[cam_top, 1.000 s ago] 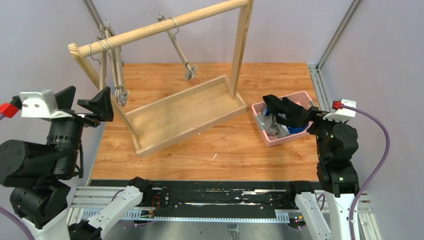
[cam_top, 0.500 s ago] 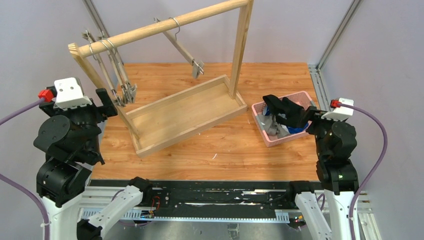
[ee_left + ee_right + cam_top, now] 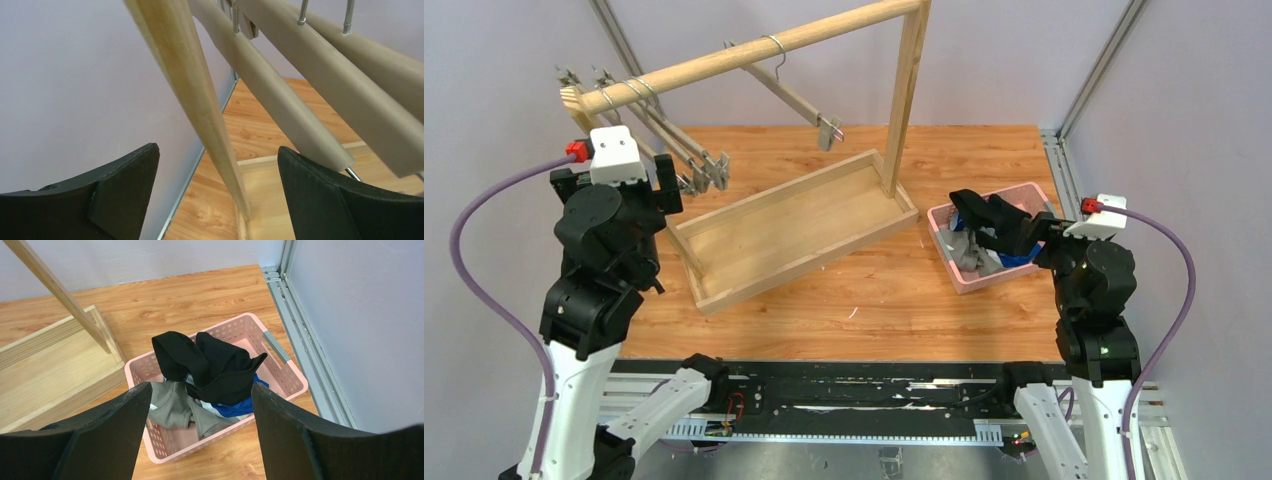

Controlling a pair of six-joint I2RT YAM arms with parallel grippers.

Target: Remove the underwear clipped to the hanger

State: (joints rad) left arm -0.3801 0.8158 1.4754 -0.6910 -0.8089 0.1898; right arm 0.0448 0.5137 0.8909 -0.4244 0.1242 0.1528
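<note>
The underwear lies heaped in a pink basket: a black pair on top, a grey-beige pair at the front left and a blue pair underneath. My right gripper hovers open just in front of the basket, holding nothing. Four beige hangers hang bare from the wooden rail, their clips holding nothing. My left gripper is wide open beside the rack's left leg, with hanger bars close above it.
The rack's wooden tray base lies slantwise across the table's middle, its right post near the basket. A metal rail and a wall run just right of the basket. A wall stands close on the left.
My left arm has swung down and in toward the rack's left end. The hangers have swung rightward on the rail. The right arm and basket are unchanged.
</note>
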